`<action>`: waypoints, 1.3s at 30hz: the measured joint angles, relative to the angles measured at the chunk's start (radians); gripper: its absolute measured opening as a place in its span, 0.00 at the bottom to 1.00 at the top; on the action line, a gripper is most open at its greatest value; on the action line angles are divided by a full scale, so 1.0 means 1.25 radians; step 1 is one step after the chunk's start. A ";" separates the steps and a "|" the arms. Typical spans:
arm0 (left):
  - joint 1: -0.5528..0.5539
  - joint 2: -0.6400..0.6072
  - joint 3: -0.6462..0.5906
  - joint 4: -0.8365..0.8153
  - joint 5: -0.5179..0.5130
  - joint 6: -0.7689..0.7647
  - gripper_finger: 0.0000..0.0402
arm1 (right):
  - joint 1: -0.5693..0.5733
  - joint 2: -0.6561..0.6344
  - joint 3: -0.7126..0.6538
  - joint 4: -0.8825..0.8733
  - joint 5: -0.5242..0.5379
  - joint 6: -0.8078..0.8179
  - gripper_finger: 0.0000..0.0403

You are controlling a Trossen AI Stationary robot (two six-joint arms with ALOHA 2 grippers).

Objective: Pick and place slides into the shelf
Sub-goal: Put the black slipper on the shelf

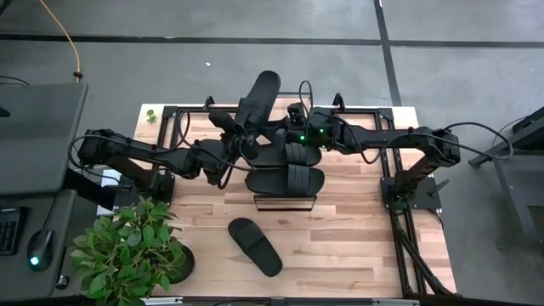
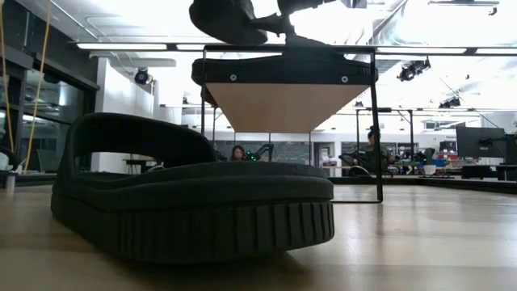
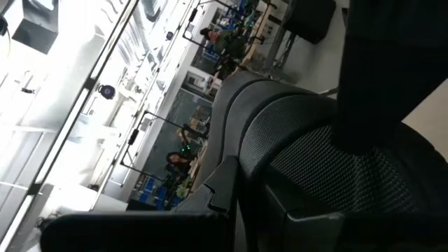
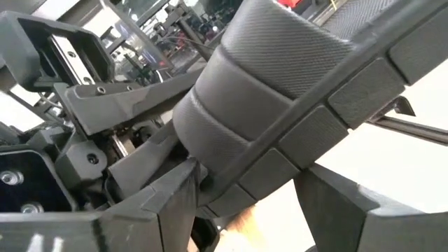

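Two slides (image 1: 286, 178) rest on the shelf (image 1: 286, 201) at table centre. A third slide (image 1: 257, 100) is raised at the shelf's far-left, clamped in the closed left gripper (image 1: 246, 136). The right gripper (image 1: 293, 136), fingers spread wide, straddles the raised slide too. A fourth slide (image 1: 254, 246) lies on the near table (image 1: 357, 229).

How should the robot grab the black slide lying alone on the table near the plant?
Probably by the wide band strap, coming straight down from above. The slide lies flat on its sole, angled across the table, nothing touching it. Its strap arches up off the sole, leaving a gap, so one of the fingers could slip under while the other presses on top.
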 joint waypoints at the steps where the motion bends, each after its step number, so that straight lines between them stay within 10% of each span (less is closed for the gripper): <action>1: 0.000 0.000 0.000 0.000 0.003 -0.006 0.05 | 0.000 0.000 0.000 0.003 0.002 0.000 0.54; 27: -0.001 0.000 0.000 -0.004 0.010 -0.030 0.08 | 0.000 0.001 0.000 -0.007 0.035 -0.060 0.19; 39: -0.002 0.000 0.000 -0.003 -0.025 -0.078 0.48 | -0.001 0.001 0.000 -0.018 0.041 -0.089 0.18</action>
